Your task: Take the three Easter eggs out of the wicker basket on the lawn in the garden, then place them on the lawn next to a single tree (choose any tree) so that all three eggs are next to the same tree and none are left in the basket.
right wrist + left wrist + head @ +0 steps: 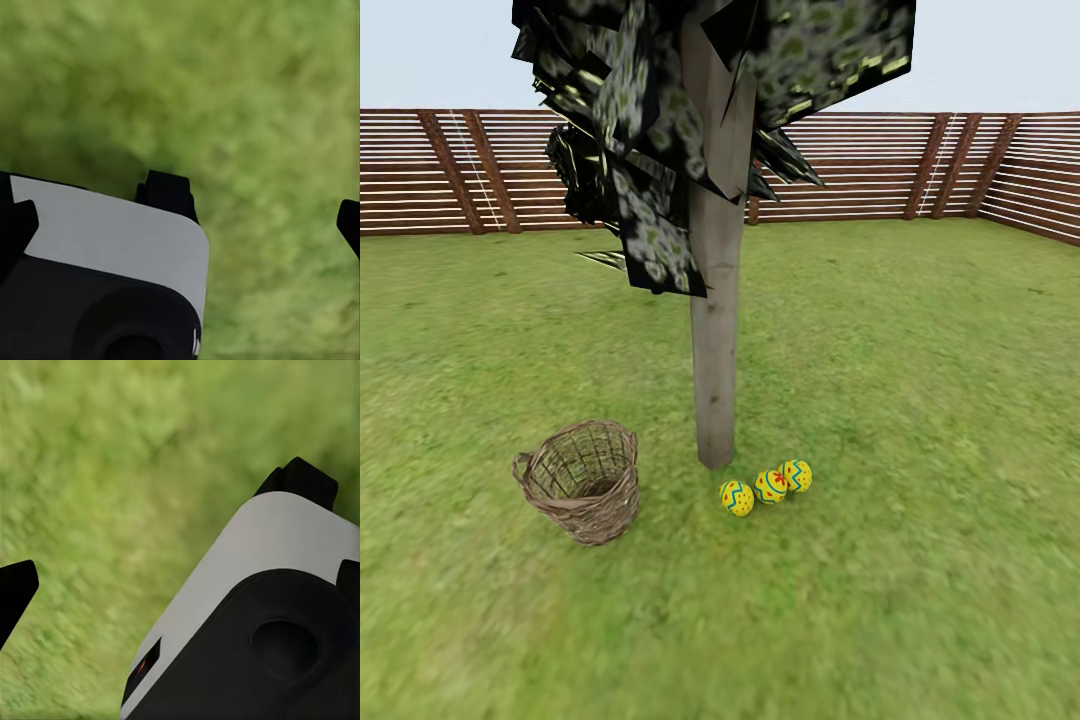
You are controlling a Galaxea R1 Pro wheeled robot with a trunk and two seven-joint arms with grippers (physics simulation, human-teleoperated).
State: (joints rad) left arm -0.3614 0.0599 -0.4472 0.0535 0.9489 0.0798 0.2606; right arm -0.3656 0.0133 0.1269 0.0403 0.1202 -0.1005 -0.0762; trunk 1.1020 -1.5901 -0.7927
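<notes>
I am seeing three Easter eggs lying beside the tree, wicker basket standing near; both grippers are open and empty

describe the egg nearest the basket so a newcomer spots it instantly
Find the tree with the pale grey trunk in the middle of the lawn. Three yellow eggs lie in a row at its foot, on the side away from the basket. Yours is the egg at the row's basket-side end, closest to the camera.
</notes>
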